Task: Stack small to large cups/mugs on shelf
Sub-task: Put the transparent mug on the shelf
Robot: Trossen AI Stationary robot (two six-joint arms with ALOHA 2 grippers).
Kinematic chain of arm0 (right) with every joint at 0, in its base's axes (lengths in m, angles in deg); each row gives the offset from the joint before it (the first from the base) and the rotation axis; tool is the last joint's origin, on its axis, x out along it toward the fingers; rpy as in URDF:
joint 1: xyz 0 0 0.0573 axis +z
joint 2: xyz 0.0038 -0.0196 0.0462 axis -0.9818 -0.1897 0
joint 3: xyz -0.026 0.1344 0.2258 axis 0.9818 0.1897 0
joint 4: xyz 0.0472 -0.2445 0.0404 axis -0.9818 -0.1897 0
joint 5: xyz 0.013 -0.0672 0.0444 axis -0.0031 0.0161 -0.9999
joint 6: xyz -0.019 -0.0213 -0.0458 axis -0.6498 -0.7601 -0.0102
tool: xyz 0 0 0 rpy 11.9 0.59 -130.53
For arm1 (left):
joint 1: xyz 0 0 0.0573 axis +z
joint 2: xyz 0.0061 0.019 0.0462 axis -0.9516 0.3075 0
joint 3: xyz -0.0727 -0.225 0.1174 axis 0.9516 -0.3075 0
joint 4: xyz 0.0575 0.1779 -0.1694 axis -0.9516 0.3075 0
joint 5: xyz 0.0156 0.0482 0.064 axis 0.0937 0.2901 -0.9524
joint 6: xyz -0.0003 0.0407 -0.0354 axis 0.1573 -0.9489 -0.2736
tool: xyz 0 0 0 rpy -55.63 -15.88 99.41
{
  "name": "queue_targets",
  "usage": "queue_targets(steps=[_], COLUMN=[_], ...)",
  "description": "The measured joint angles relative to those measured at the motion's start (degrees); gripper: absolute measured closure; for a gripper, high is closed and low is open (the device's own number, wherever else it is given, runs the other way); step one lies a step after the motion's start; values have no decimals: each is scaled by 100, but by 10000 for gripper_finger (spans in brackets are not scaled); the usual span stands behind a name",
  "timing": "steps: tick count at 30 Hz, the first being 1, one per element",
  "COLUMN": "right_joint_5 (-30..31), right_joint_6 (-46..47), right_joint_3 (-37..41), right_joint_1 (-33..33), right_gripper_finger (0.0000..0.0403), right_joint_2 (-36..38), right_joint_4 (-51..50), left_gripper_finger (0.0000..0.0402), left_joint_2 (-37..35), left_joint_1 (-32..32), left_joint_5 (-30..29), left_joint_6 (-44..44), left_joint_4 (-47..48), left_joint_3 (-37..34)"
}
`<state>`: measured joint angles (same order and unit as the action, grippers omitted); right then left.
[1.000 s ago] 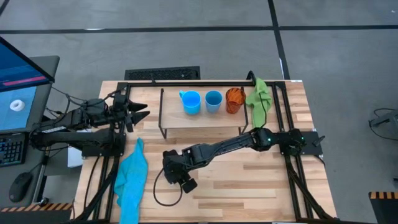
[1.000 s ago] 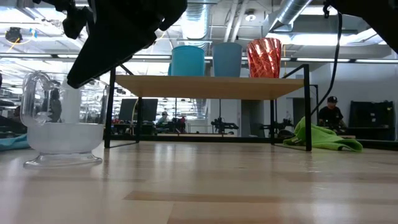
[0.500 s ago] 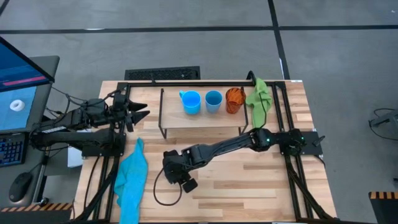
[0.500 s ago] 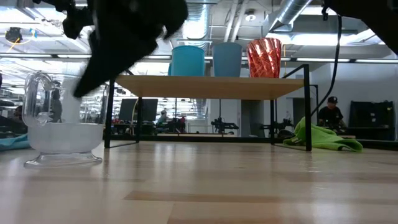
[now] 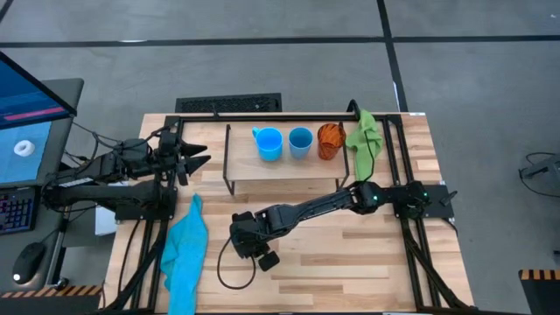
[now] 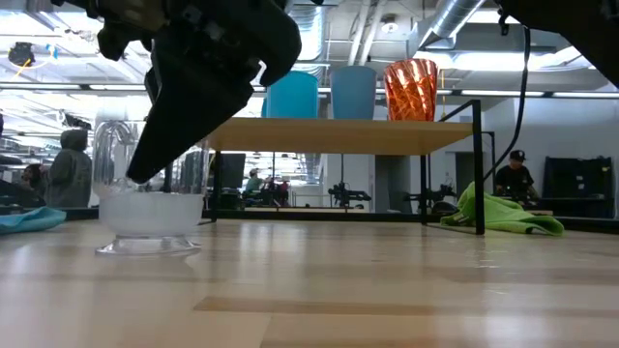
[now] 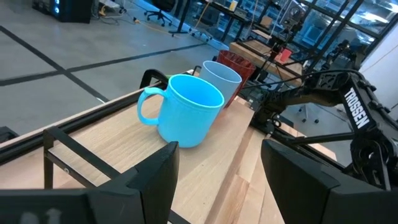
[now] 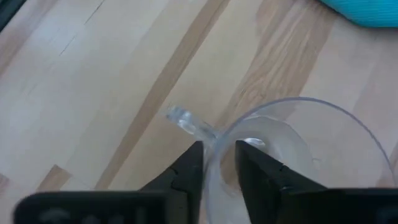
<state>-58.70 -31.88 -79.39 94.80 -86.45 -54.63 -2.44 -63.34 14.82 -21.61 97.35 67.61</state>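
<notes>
The workshop behind the desk [image 5: 350,254] was the usual clutter of pipes and benches, with a person way off in the back. Nearest to the low camera, the clear glass cup [image 6: 147,198] stood on the desk, and it had slid sideways from where it sat half a second earlier, closer to the middle. That's because the right claw [image 8: 217,163] had its fingers pinched narrow over the cup's rim next to the handle, one inside and one outside. So I'd say the grab was basically made and the cup was getting dragged or about to be lifted.

Further back, the shelf [image 5: 241,166] already had three on it in a row: the light-blue mug [image 5: 268,143], the blue cup [image 5: 300,141] and the orange cup [image 5: 329,139]. Looked like the glass one was the last to go, probably on the free end beside the mug.

The left claw [image 7: 214,171] hung near the shelf's end, fingers spread wide, holding nothing. A teal cloth [image 5: 186,249] and a green cloth [image 5: 365,136] lay off to the sides.
</notes>
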Motion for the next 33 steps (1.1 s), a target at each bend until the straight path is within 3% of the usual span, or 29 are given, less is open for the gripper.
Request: queue_targets(steps=[8, 18, 27, 33], right_joint_5=[-41, -36, 169, 813], right_joint_6=[448, 1028, 1238, 1192], right_joint_3=[-2, -124, -129, -131], right_joint_1=[-1, -24, -189, -211], right_gripper_finger=[390, 396, 394, 389], right_joint_2=[35, 497, 1766, 2729], right_joint_4=[-4, 8, 55, 219], left_gripper_finger=[182, 182, 182, 182], left_joint_2=[0, 0, 0, 0], left_joint_1=[0, 0, 0, 1], left_joint_5=[-2, -2, 0, 0], left_joint_6=[-26, -26, 20, 72], left_joint_4=[0, -9, -35, -35], left_joint_3=[1, 1, 1, 1])
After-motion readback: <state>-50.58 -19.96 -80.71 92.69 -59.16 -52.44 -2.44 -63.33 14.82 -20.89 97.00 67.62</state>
